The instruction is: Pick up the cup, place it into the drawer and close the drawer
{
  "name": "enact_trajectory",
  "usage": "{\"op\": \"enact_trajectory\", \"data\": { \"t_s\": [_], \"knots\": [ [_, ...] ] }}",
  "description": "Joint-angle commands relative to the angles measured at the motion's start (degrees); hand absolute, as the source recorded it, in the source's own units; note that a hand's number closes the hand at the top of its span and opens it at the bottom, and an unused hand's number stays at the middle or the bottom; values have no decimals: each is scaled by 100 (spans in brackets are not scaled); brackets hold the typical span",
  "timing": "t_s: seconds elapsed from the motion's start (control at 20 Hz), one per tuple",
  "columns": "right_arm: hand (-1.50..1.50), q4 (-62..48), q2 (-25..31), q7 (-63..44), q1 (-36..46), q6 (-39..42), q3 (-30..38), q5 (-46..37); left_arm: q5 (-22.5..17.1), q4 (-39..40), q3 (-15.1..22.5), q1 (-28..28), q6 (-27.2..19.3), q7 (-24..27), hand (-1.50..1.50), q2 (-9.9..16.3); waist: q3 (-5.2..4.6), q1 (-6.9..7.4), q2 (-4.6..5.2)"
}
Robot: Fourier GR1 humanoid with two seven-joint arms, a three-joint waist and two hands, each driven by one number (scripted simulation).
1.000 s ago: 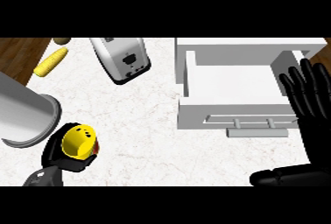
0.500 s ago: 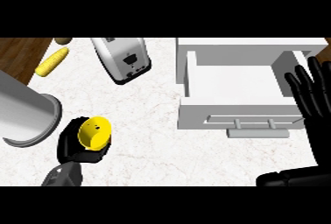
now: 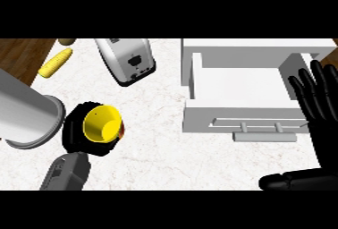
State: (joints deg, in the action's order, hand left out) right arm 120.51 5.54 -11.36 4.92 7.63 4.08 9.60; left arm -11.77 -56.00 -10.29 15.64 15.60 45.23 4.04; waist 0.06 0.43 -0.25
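Cup (image 3: 101,124) gripped by left hand (image 3: 80,136).

- white marbled counter (image 3: 198,161), with a brown wood strip along the far left edge
- corn cob (image 3: 55,62) lies far left on the counter by the wood strip
- small brown item (image 3: 66,41) at the far edge just beyond the corn, too cut off to tell what it is
- toaster (image 3: 127,60) on the counter, far centre-left, angled
- big grey cylinder (image 3: 25,114) at the left edge, near side
- white open drawer box (image 3: 251,89) sits on the right side, handle (image 3: 264,136) facing near
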Motion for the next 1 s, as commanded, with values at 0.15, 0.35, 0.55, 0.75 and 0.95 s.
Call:
{"op": "enact_trajectory", "data": {
  "t_s": [0.15, 0.35, 0.55, 0.75, 0.95],
  "knots": [
    [-150, 113, 40, 30, -204, 133, 33, 121, -352, -1819, 343, 293, -371, -1725, 150, -181, -1, -30, -3],
    [-150, 151, -167, 10, -212, -65, -261, -209, -349, -2338, 588, 536, -866, -2226, 150, -397, -5, -49, 11],
    [-150, 53, -51, 163, -169, 66, 27, 34, -374, -2445, 834, 1183, -1434, -2771, 150, -398, -5, -69, 20],
    [-150, -212, -124, 313, 31, -24, -31, -140, -282, -2797, 1369, 1640, -2280, -3393, 150, -402, -4, -64, 19],
    [-150, 187, -50, 22, -196, 5, 49, 36, 10, -2276, 1103, 2219, -2265, -3319, 150, -402, -6, -86, 22]
  ]
}}
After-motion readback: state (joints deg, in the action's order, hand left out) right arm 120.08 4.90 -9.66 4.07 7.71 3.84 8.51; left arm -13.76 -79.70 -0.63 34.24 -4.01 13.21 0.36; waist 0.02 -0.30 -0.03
